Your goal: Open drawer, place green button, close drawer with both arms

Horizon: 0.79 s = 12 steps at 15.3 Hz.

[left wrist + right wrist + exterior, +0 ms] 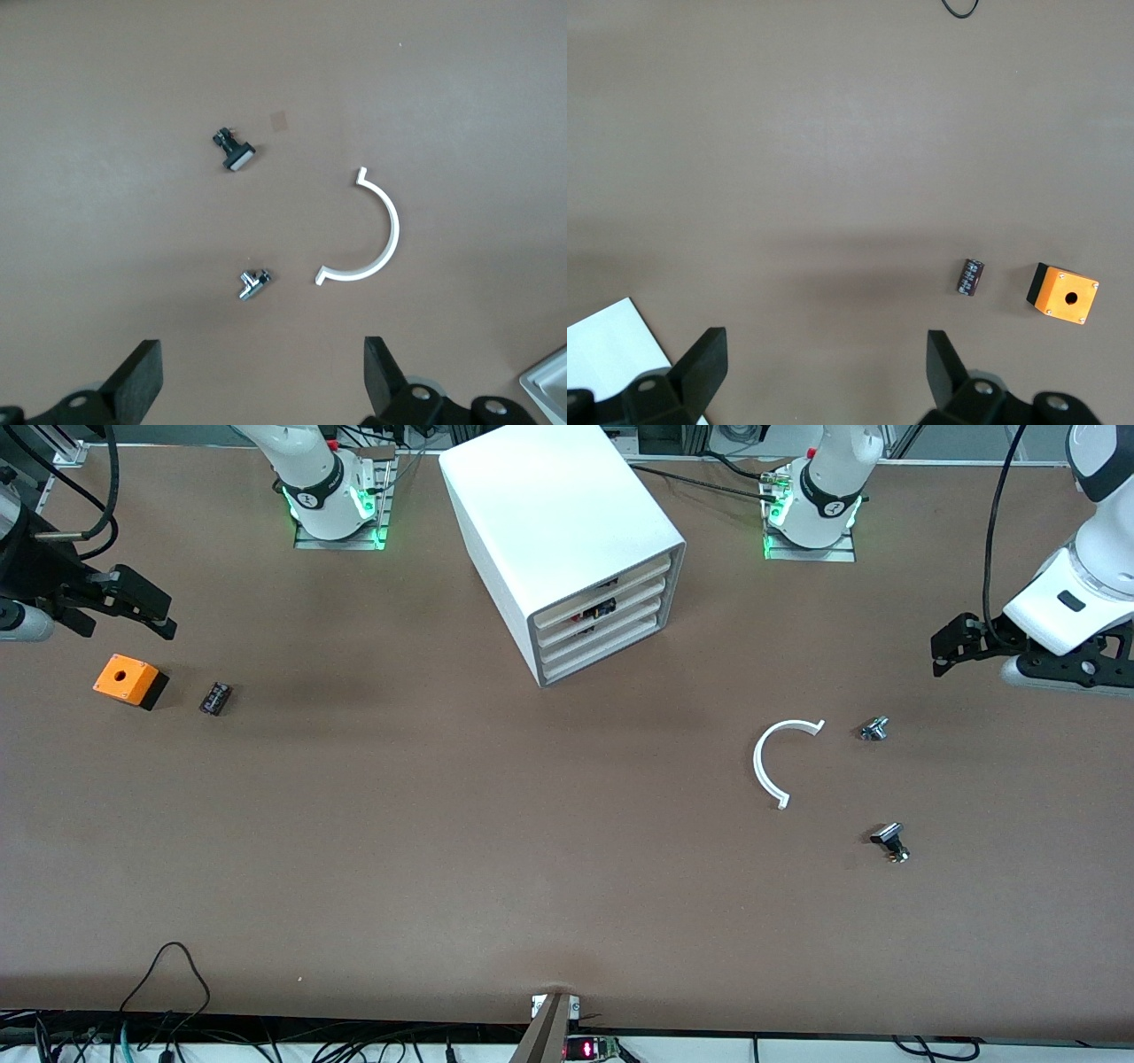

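The white cabinet (pixel 567 531) stands at the robots' side of the table, between the two bases, with all four drawers shut. The two lower drawers (pixel 602 646) have plain white fronts; the one above them shows dark, red and yellow bits. No green-capped button shows in any view. My left gripper (pixel 950 648) is open and empty, up over the left arm's end of the table; in the left wrist view (pixel 263 363) its jaws stand wide apart. My right gripper (pixel 146 607) is open and empty over the right arm's end, above the orange box; it also shows in the right wrist view (pixel 827 354).
An orange box with a hole (pixel 128 680) (pixel 1065 295) and a small dark cylinder (pixel 214 697) (pixel 971 276) lie under the right gripper. A white arc (pixel 772 762) (pixel 372 235), a silver part (pixel 874 729) (pixel 252 283) and a black part (pixel 890 841) (pixel 235 152) lie toward the left arm's end.
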Each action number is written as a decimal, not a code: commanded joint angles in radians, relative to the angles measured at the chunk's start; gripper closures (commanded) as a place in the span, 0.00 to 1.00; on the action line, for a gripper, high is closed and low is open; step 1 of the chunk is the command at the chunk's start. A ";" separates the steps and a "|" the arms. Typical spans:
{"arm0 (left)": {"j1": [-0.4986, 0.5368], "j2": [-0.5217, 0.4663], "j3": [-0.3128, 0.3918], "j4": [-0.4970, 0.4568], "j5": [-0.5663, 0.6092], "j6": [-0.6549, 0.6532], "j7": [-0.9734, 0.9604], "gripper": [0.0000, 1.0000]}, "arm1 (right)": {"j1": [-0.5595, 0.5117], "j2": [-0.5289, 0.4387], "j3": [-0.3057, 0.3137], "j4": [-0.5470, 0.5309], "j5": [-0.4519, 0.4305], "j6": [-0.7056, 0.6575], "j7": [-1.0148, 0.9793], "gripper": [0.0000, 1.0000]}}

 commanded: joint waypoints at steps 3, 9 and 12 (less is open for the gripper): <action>-0.014 -0.013 -0.017 0.044 -0.013 -0.103 0.022 0.00 | -0.013 -0.005 0.015 0.010 -0.009 -0.012 -0.011 0.01; -0.017 -0.010 -0.021 0.064 -0.014 -0.111 0.014 0.00 | -0.013 -0.005 0.016 0.010 -0.009 -0.012 -0.010 0.01; -0.014 -0.009 -0.023 0.065 -0.013 -0.113 0.018 0.00 | -0.013 -0.005 0.016 0.010 -0.009 -0.012 -0.011 0.01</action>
